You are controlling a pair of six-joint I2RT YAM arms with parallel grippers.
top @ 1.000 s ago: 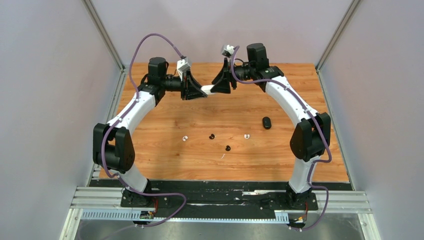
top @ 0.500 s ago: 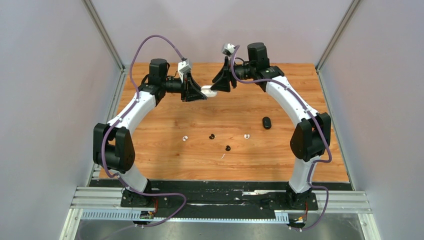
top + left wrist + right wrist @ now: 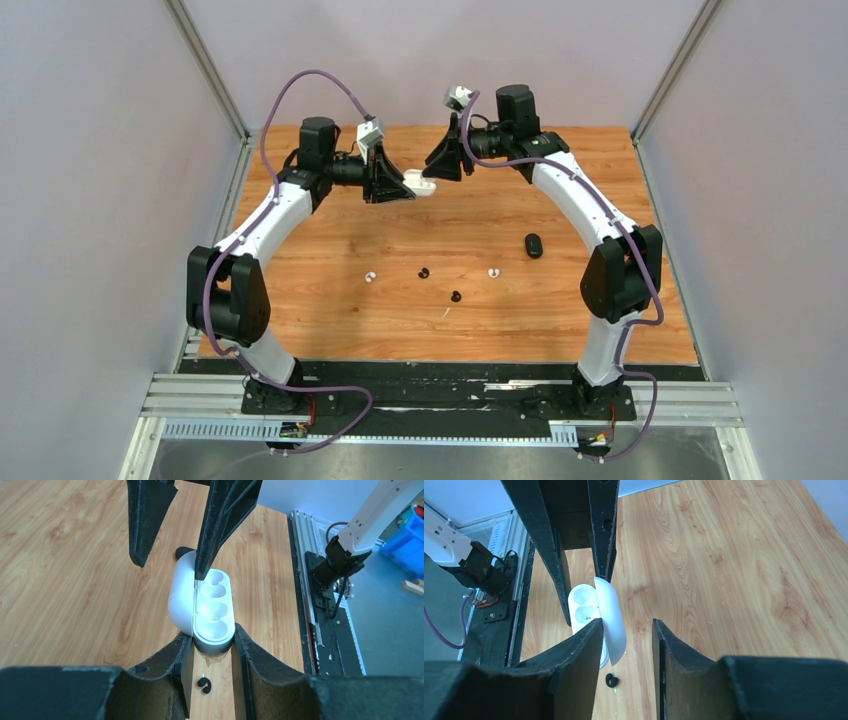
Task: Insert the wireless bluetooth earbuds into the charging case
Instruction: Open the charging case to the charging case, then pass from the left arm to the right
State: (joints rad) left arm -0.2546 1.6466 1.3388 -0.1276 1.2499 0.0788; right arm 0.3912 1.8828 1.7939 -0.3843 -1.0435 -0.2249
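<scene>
My left gripper [image 3: 403, 186] [image 3: 212, 639] is shut on the base of the white charging case [image 3: 422, 184] [image 3: 214, 605], held above the far middle of the table. The case's lid [image 3: 612, 615] stands swung open, and its two cups show bare. My right gripper [image 3: 441, 165] [image 3: 626, 627] faces it, open, with one fingertip [image 3: 198, 572] at the seam between lid and base. The wireless bluetooth earbuds lie loose on the wood below: a white one [image 3: 371, 277], a black one [image 3: 423, 272], another black one [image 3: 456, 296] and a white one [image 3: 493, 272].
A shut black oval case [image 3: 534, 245] lies on the table to the right, near the right arm's forearm. The wooden table [image 3: 330, 310] is walled in by grey panels on three sides.
The right gripper has drawn back a little from the white case and its jaws have narrowed. The left gripper has kept its hold and barely moved.
</scene>
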